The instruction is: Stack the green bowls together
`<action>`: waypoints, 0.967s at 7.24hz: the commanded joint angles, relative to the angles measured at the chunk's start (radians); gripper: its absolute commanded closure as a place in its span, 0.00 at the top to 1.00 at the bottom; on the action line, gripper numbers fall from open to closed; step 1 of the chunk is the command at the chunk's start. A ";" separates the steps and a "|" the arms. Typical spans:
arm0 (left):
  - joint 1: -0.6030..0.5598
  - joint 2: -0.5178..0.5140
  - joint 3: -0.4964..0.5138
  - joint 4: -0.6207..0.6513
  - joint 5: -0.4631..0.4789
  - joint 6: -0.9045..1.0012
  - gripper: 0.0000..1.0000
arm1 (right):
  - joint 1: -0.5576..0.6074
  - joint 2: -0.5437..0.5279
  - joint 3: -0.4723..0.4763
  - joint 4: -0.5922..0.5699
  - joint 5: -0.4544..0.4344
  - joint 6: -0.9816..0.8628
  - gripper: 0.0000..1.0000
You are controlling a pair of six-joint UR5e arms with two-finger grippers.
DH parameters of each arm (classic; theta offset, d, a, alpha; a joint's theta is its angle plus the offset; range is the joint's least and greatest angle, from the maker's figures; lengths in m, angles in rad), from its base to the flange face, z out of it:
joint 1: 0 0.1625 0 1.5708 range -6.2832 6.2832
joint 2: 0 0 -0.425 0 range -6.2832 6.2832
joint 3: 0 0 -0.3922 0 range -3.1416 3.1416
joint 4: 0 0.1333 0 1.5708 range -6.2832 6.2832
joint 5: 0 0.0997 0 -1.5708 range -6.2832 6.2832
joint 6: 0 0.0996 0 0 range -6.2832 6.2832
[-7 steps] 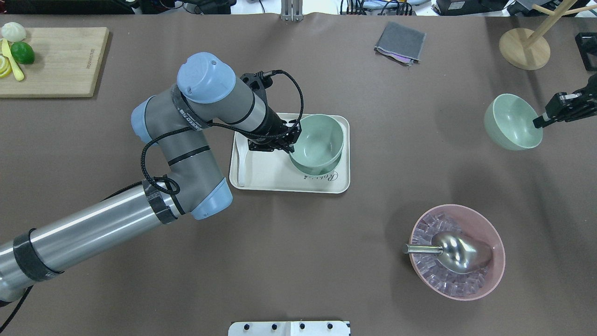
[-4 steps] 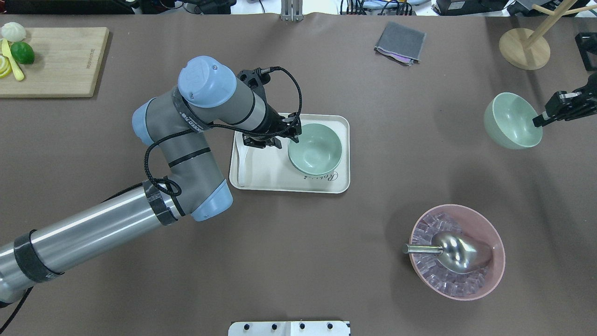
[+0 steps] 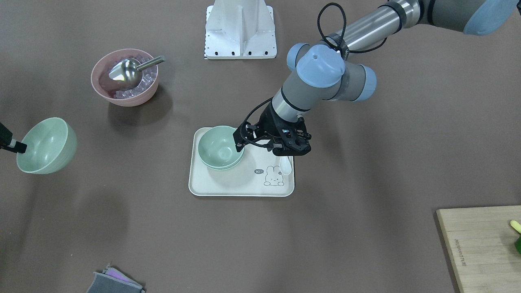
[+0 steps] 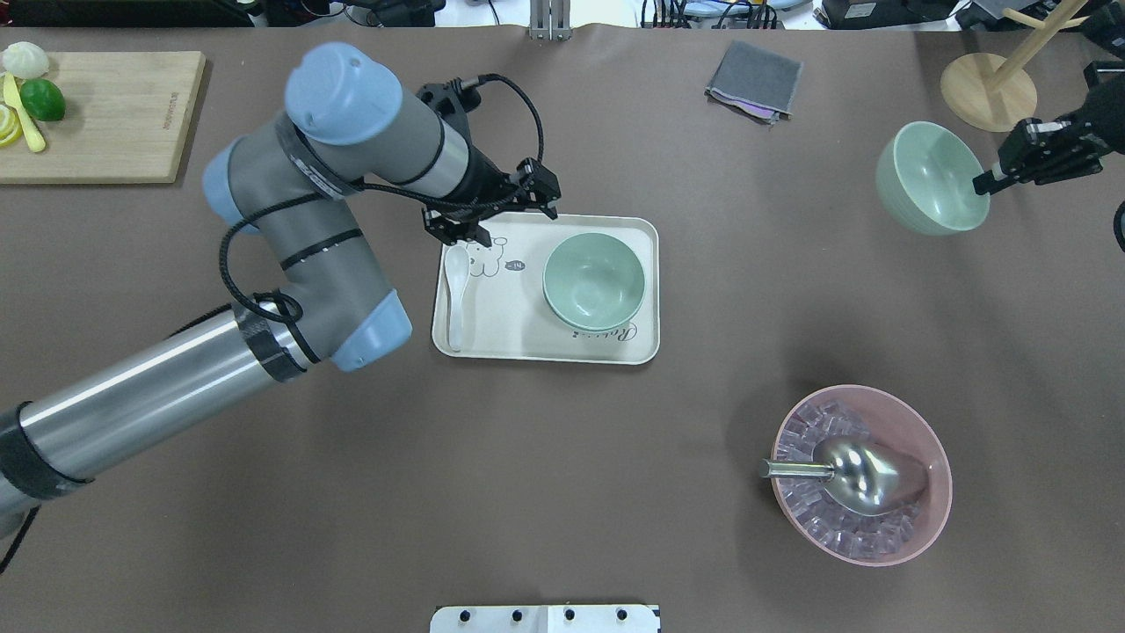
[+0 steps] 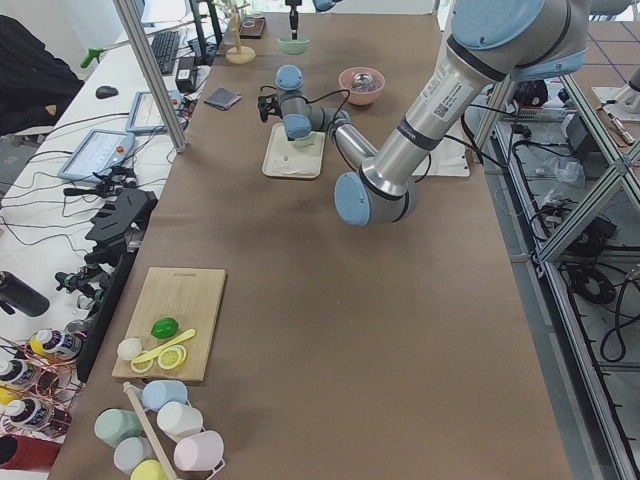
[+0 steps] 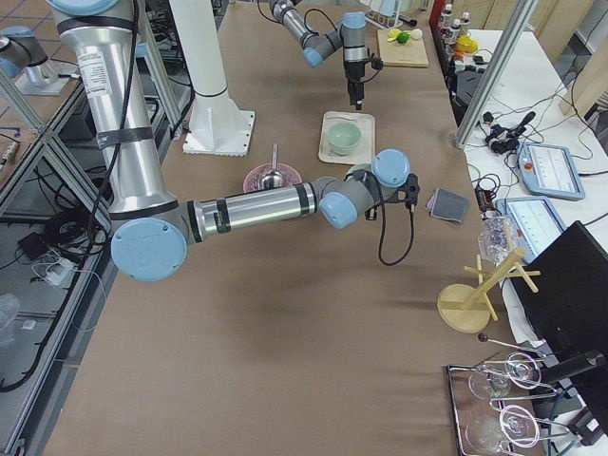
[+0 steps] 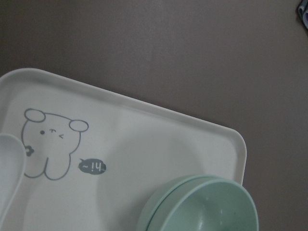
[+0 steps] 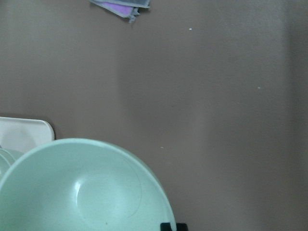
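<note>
Two green bowls (image 4: pixel 593 281) sit nested on the cream tray (image 4: pixel 527 341); they also show in the front view (image 3: pixel 220 152) and the left wrist view (image 7: pixel 202 209), where two rims show. My left gripper (image 4: pixel 510 220) is open and empty above the tray's far left corner, apart from the bowls; it also shows in the front view (image 3: pixel 269 147). My right gripper (image 4: pixel 989 180) is shut on the rim of a third green bowl (image 4: pixel 932 176) and holds it tilted above the table at the right. That bowl fills the lower left of the right wrist view (image 8: pixel 82 192).
A white spoon (image 4: pixel 455 286) lies on the tray's left side. A pink ribbed bowl (image 4: pixel 861 475) with ice and a metal scoop stands at the near right. A grey cloth (image 4: pixel 754 81), a wooden stand (image 4: pixel 989 92) and a cutting board (image 4: pixel 97 114) lie along the far edge.
My left gripper set its bowl into the one on the tray, let go, and pulled back up toward the far left. My right gripper carried its bowl farther from me and slightly left.
</note>
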State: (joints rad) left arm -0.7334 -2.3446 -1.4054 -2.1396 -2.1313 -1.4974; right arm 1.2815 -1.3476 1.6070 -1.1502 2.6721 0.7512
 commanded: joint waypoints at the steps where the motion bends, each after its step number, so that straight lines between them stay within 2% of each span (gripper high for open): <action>1: -0.136 0.078 -0.056 0.003 -0.174 0.008 0.97 | -0.090 0.109 0.036 0.001 -0.018 0.214 0.00; 2: -0.177 0.140 -0.114 0.001 -0.185 0.017 0.97 | -0.150 0.170 0.037 0.001 -0.064 0.279 0.00; 4: -0.228 0.299 -0.257 0.003 -0.167 0.187 0.97 | -0.281 0.238 0.060 0.003 -0.182 0.399 0.00; 5: -0.256 0.350 -0.263 0.003 -0.167 0.272 0.97 | -0.353 0.261 0.080 0.001 -0.248 0.451 0.00; 7: -0.262 0.367 -0.262 0.004 -0.168 0.292 0.97 | -0.462 0.277 0.076 0.003 -0.377 0.494 0.00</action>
State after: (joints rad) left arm -0.9900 -1.9921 -1.6637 -2.1364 -2.2985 -1.2251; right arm 0.8827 -1.0798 1.6820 -1.1478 2.3689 1.2227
